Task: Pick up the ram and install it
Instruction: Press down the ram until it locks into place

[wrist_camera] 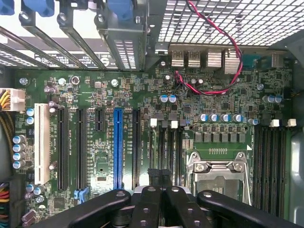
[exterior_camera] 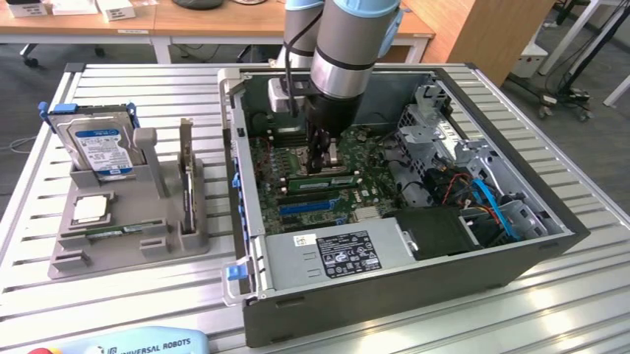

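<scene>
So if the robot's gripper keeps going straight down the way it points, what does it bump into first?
Probably the green motherboard inside the open grey computer case, around its black memory slots. The shut black gripper points straight down there; the gap left is hard to judge.

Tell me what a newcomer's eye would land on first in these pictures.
The grey robot arm plunging into the open black computer case on the slatted metal table stands out, its gripper shut, low over the green motherboard beside a green ram stick lying in a slot. At the exterior view's left, a grey holder carries a silver hard drive with a blue label. In the wrist view, the bright blue expansion slot catches the eye.
</scene>
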`<state>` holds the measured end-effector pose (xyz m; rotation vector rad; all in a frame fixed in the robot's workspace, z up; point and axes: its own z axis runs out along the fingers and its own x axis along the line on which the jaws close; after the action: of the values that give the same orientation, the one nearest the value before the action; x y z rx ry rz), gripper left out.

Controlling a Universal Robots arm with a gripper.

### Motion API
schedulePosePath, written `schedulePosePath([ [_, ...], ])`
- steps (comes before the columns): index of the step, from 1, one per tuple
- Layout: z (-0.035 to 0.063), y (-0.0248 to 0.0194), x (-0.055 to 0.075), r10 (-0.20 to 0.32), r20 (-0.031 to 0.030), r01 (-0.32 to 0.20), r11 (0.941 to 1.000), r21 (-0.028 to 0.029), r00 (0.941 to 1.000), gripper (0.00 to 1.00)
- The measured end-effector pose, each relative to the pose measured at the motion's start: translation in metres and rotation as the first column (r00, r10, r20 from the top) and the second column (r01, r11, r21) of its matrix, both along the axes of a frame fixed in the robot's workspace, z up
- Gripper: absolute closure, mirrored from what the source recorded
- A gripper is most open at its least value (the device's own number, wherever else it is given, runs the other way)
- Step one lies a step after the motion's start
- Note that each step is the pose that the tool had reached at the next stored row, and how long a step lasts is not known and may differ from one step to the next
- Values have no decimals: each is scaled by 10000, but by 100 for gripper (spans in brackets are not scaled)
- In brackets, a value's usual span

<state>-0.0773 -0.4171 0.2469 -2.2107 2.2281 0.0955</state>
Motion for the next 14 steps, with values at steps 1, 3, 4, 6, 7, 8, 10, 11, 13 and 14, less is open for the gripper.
schedulePosePath([
  [1, -4, 0, 0, 0, 0, 0, 10000, 1, 10000, 90],
  [3, -14, -1, -1, 1, 0, -1, 10000, 0, 10000, 90],
  [4, -19, -1, -1, 1, 0, -1, 10000, 0, 10000, 90],
  [6, -32, -1, -2, 0, 1, 0, 10000, 1, 10000, 90],
  [7, -39, -1, -2, 1, 0, -1, 10000, 0, 10000, 90],
  [8, -45, -1, -2, 1, 0, -1, 10000, 0, 10000, 90],
  [10, -59, -1, -3, 0, 0, 0, 10000, 0, 10000, 90],
  [11, -67, -1, -3, 0, 0, 0, 10000, 0, 10000, 90],
  [13, -81, -1, -4, 0, 0, 0, 10000, 0, 10000, 90],
  [14, -87, -1, -4, 0, 0, 0, 10000, 0, 10000, 90],
])
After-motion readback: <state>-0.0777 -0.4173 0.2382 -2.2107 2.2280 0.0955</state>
